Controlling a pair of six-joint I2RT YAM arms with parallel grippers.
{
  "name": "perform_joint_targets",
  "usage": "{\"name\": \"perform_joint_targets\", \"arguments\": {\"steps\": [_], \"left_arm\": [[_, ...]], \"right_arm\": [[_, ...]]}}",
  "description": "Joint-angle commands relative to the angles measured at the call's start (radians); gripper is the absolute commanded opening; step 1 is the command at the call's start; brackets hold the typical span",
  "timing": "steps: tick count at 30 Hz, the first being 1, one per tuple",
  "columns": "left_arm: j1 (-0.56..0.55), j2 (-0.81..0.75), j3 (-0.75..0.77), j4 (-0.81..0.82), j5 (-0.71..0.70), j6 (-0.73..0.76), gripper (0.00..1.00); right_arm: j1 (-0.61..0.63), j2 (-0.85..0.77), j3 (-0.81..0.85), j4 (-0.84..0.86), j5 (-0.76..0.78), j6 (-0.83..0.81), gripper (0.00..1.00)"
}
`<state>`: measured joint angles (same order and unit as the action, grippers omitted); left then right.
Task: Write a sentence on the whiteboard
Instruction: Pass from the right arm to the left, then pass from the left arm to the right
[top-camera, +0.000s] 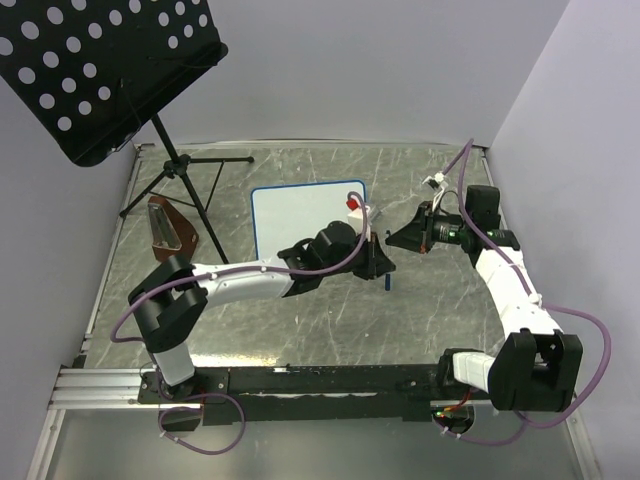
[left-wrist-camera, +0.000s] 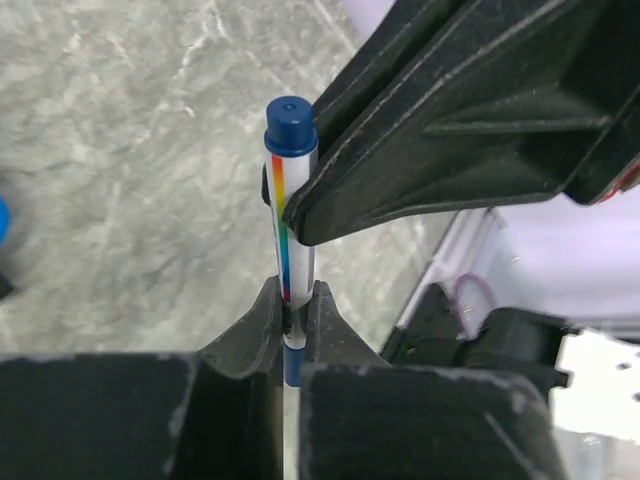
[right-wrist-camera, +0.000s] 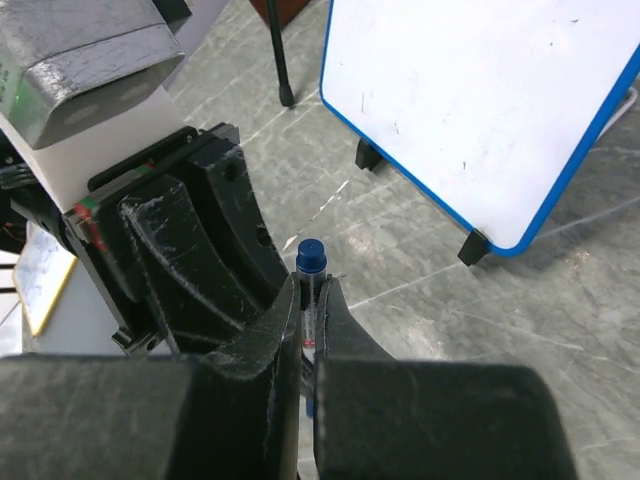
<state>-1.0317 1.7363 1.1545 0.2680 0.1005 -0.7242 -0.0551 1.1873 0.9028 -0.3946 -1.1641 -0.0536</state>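
You have one marker (left-wrist-camera: 289, 190), blue-capped with a rainbow stripe down its barrel, and both grippers are on it. Your left gripper (left-wrist-camera: 292, 300) is clamped on the barrel, and your right gripper (right-wrist-camera: 311, 288) is pinched tight on the same marker just below the cap. The two grippers meet just beside the near right corner of the one whiteboard (top-camera: 300, 215), which rests mid-table (top-camera: 330, 325) on its two black feet (right-wrist-camera: 472, 248). Its white face carries only a few faint specks. One small red-and-white part of your left wrist shows at the board's right edge. One perforated music stand (top-camera: 100, 70) stands far left.
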Motion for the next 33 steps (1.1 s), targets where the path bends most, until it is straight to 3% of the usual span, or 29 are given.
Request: {"name": "perform_joint_targets", "arguments": {"steps": [1,3,4,8,14,27,33], "left_arm": [[0.009,-0.038,0.046,-0.114,-0.016,0.173,0.01],[0.016,-0.046,0.063,-0.215,0.008,0.289,0.01],[0.022,-0.055,0.079,-0.254,0.043,0.324,0.01],[0.065,-0.070,0.103,-0.392,0.177,0.480,0.01],[0.073,-0.047,0.171,-0.541,0.275,0.577,0.01],[0.073,-0.070,0.177,-0.563,0.323,0.612,0.01],[0.073,-0.072,0.192,-0.575,0.317,0.615,0.01]], "right_arm": [[-0.003,-0.006,0.028,-0.059,-0.077,-0.127,0.22],[-0.003,0.001,0.065,-0.178,-0.109,-0.222,0.39],[-0.002,0.005,0.074,-0.206,-0.117,-0.298,0.56],[0.012,0.031,0.111,-0.361,-0.164,-0.478,0.70],[0.096,0.127,0.160,-0.501,-0.141,-0.612,0.73],[0.143,0.132,0.130,-0.365,-0.104,-0.471,0.70],[0.184,0.198,0.169,-0.464,-0.132,-0.546,0.62]]}}
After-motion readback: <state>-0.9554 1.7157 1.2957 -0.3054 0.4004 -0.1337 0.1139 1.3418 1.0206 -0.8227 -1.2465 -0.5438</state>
